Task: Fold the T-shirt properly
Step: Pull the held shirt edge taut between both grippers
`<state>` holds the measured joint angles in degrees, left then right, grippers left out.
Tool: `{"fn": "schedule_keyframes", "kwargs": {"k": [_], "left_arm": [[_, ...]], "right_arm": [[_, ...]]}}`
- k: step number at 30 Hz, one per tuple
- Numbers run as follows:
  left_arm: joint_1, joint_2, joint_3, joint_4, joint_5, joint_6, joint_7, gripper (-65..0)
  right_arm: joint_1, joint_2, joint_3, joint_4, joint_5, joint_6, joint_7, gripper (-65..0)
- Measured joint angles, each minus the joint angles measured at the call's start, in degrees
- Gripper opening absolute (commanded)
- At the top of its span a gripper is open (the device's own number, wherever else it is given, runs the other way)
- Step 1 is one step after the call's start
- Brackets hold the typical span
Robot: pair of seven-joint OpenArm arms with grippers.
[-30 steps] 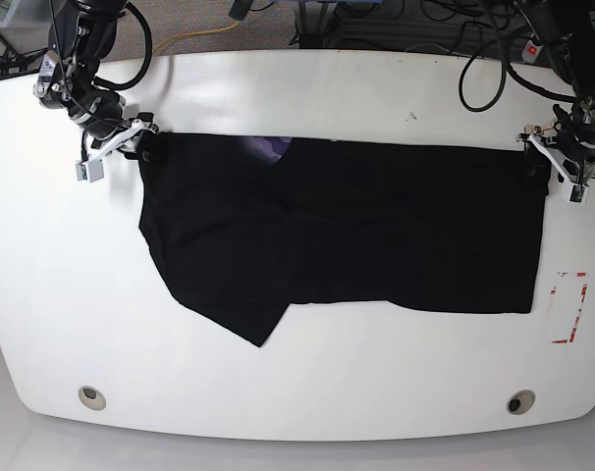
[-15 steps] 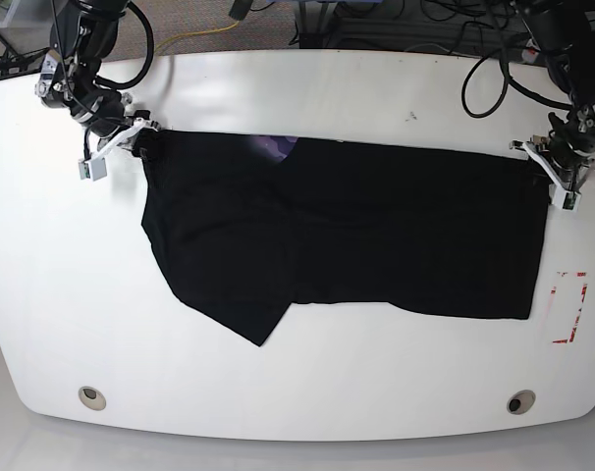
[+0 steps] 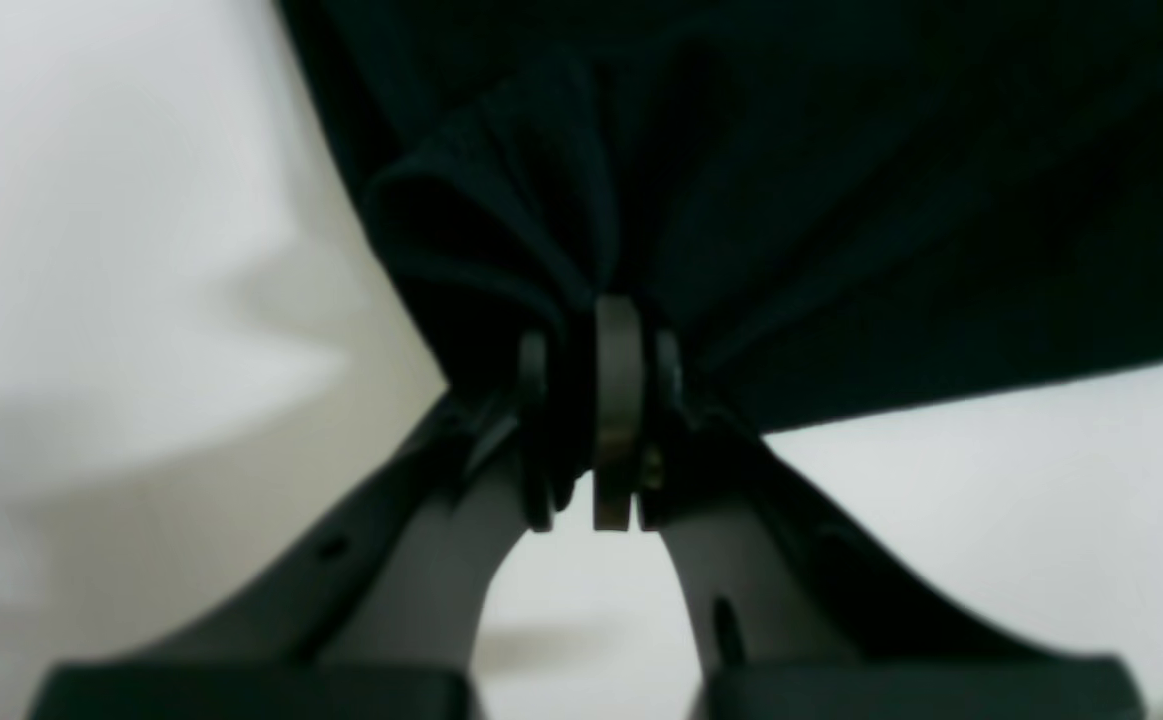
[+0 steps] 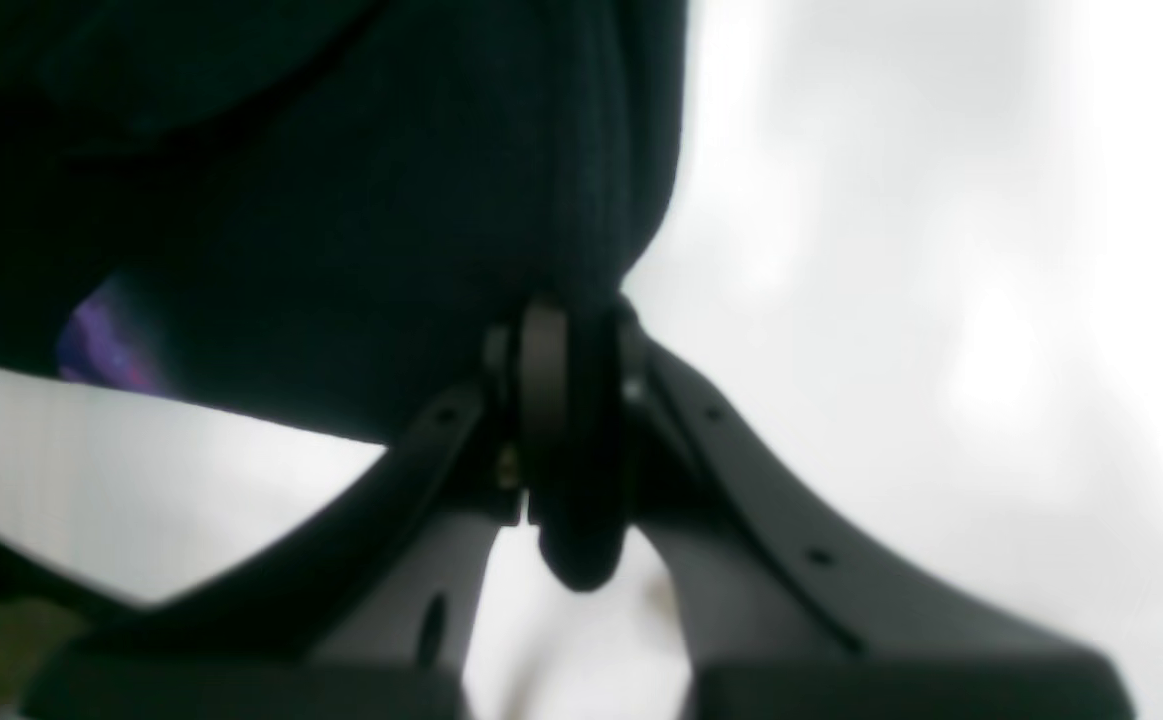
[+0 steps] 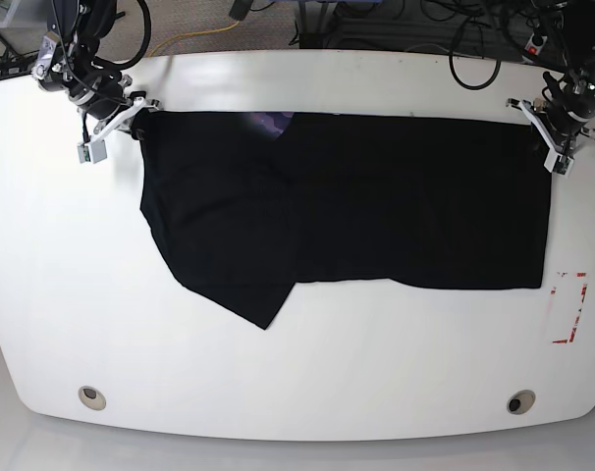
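The black T-shirt (image 5: 376, 201) lies spread wide on the white table (image 5: 297, 383), with a flap of it hanging toward the front left. My left gripper (image 5: 545, 135) is shut on the shirt's far right corner; in the left wrist view (image 3: 596, 370) bunched black fabric (image 3: 541, 200) sits between the jaws. My right gripper (image 5: 140, 123) is shut on the shirt's far left corner; the right wrist view (image 4: 561, 400) shows fabric (image 4: 391, 200) pinched there. A purple patch (image 5: 271, 122) shows at the far edge, left of its middle.
A red-marked rectangle (image 5: 569, 307) is on the table at the right. Two round holes (image 5: 92, 397) (image 5: 520, 402) sit near the front edge. Cables and floor lie beyond the far edge.
Both grippers have pulled the shirt's far corners toward the back of the table. The whole shirt has slid that way and its far edge is straighter.
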<state>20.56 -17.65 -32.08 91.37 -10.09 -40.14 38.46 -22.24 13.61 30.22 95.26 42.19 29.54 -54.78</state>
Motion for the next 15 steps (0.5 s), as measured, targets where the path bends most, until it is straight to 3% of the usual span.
{"fn": "schedule_keyframes", "kwargs": {"k": [5,12,15], "left_arm": [[5.38,2.29,-4.00,4.57,0.24,0.00,0.87,-62.2],[8.33,2.19,-5.09,5.99,0.20,-0.17,0.74,-40.0],[8.17,2.75,-6.36,6.03,0.00,-0.15,0.70,-34.6]], "right_arm": [[-5.14,0.22,0.17,4.68,0.00,-0.02,0.07,-63.9],[-8.09,0.22,0.22,6.34,0.02,0.09,0.09,-63.9],[-8.02,0.26,0.20,6.32,0.04,0.28,0.15,-63.7]]}}
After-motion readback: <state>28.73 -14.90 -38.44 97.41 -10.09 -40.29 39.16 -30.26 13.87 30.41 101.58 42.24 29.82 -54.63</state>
